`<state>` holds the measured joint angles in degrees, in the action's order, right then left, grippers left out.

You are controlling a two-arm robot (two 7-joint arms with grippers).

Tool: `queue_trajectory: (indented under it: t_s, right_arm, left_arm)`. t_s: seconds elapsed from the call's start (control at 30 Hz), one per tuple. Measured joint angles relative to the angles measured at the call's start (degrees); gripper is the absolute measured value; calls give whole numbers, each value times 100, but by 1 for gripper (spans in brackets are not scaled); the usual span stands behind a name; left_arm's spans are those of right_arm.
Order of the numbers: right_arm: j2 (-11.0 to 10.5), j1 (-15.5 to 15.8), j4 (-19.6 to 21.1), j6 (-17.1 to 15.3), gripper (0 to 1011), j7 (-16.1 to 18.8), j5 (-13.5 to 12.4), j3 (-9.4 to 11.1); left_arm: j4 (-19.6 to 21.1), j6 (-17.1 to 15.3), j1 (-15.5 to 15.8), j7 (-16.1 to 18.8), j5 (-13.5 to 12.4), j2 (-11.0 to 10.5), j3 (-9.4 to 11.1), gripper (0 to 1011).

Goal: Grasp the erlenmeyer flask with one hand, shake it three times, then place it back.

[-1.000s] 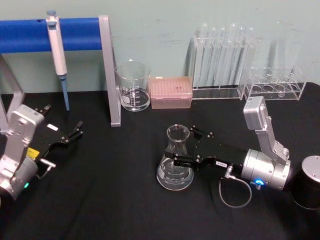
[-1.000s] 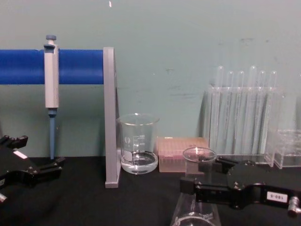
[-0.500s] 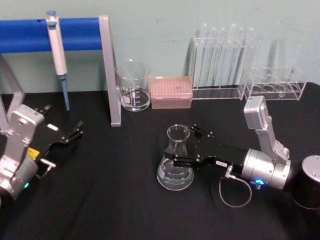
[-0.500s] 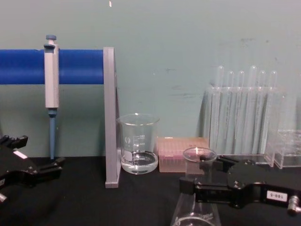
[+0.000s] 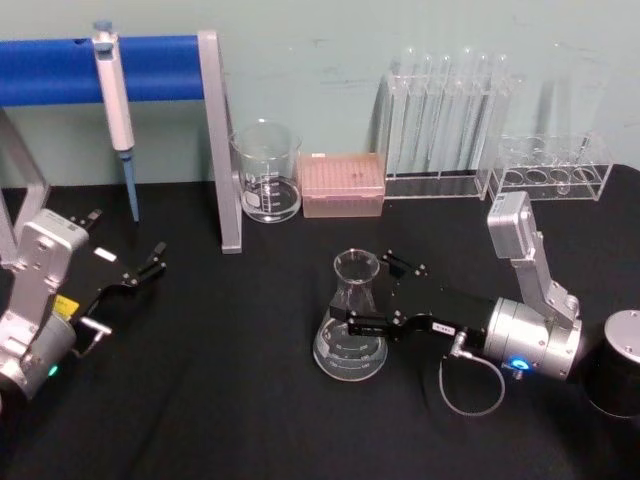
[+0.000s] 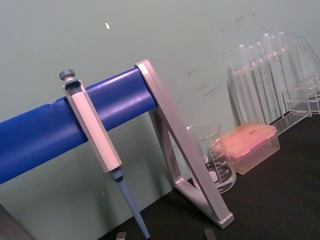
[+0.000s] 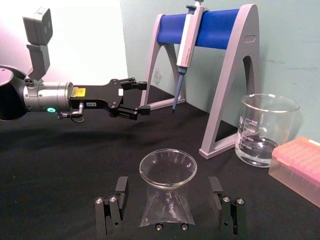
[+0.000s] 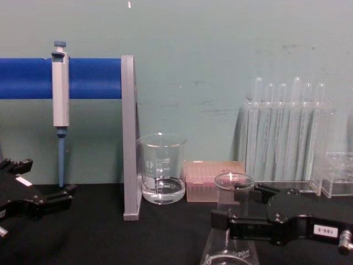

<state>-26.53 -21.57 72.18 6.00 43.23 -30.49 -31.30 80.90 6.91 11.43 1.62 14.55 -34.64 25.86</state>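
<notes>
Blue pipette stand rises at the back, well left of the flask, pipette hung on its bar, out of the way of any lift; test tube rack and a smaller clear rack sit behind the flask to the right, well apart; right gripper reaches in from the right of the flask with fingers spread either side of its neck, not visibly touching glass in the right wrist view, so I judge this the release after setting the flask down; neck height looks chosen so the narrow part fits between the fingers; left gripper is parked far left of the flask, fingers spread, holding nothing; flask stands upright on the black table, centre-front; beaker and pink tip box stand behind the flask, clear of a straight-up lift.
</notes>
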Motion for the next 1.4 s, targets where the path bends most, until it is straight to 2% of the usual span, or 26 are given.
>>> queue_trajectory:
  t_s: [0.33, 0.5, 0.97, 1.17, 1.3, 1.4]
  right_arm:
    - [-71, -14, 35, -131, 1000, -8, 7, -28]
    - [-175, 32, 142, -240, 1000, -2, -57, -8]
    - [-683, 282, 443, -610, 1000, 51, -326, 129]
    - [-794, 362, 451, -645, 1000, -131, -394, 264]
    - [-779, 333, 387, -590, 1000, -280, -379, 337]
    - [-696, 240, 297, -479, 1000, -500, -249, 418]
  left_arm:
    - [0, 0, 0, 0, 0, 0, 0, 1001]
    - [0, 0, 0, 0, 0, 0, 0, 1001]
    - [0, 0, 0, 0, 0, 0, 0, 1001]
    - [0, 0, 0, 0, 0, 0, 0, 1001]
    - [0, 0, 0, 0, 0, 0, 0, 1001]
    - [0, 0, 0, 0, 0, 0, 0, 1001]
